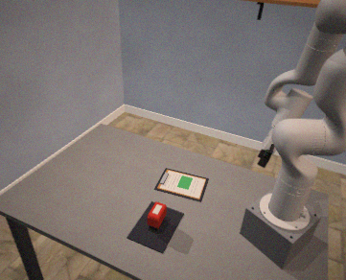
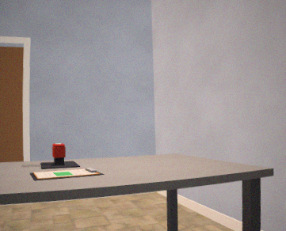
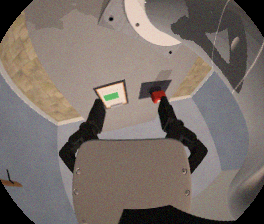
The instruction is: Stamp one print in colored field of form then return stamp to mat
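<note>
Stamp (image 1: 156,214) is a red block with a white label on top and a dark lower part, standing upright at about the middle of its dark mat (image 1: 142,234) on the grey table (image 1: 82,192). Form (image 1: 196,191) lies flat just beyond the mat, apart from it: pale sheet on a dark-edged board, green field (image 1: 185,182) near its centre, no dark mark visible on it. My claw (image 3: 132,119) is spread fully wide, holding nothing, touching nothing; it hangs high above the table, well apart from the stamp, both black fingers in the wrist view. My arm stands on a grey pedestal (image 1: 255,230) at the table's edge. Count: one stamp, one mat, one form, one green field, one claw.
</note>
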`<state>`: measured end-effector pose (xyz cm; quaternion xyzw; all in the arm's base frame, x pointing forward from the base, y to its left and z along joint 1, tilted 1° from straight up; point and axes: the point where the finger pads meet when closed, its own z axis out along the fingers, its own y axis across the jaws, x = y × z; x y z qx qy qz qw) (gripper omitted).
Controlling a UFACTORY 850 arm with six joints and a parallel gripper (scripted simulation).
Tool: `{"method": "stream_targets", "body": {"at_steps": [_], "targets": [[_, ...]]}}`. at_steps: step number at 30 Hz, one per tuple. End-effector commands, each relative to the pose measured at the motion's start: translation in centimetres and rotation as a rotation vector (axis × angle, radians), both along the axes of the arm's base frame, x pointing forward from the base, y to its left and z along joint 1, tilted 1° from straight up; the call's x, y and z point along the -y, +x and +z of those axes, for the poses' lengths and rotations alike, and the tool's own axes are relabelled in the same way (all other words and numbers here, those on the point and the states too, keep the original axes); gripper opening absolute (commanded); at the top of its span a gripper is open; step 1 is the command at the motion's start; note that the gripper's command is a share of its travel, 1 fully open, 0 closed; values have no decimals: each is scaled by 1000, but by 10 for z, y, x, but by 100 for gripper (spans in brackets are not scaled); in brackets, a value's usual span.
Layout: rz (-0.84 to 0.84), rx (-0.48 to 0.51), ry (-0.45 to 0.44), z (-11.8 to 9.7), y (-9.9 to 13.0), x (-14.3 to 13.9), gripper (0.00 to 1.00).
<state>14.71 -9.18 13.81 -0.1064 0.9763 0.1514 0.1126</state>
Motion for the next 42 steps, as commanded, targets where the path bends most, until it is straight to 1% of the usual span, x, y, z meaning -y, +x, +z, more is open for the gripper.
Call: {"method": "stream_targets", "body": {"at_steps": [1,18,22,25,27,28,29,30,31,34,36,38,39,40,41,42], "targets": [[0,1,-1,0,0,1,100],[0,1,-1,0,0,1,100],[39,-8,-8,0,6,4,100],[138,-29,-27,-1,24,10,100],[241,-47,-50,-4,45,14,100],[241,-47,-50,-4,45,14,100],[303,-56,-65,-6,59,15,100],[303,-56,-65,-6,59,15,100],[372,-64,-83,-9,76,14,100],[372,-64,-83,-9,76,14,100],[522,-76,-126,-16,116,6,100],[522,-76,-126,-16,116,6,100],[603,-78,-150,-22,139,-3,100],[603,-78,-150,-22,139,-3,100],[686,-77,-175,-27,160,-14,100],[686,-77,-175,-28,162,-15,100]]}}
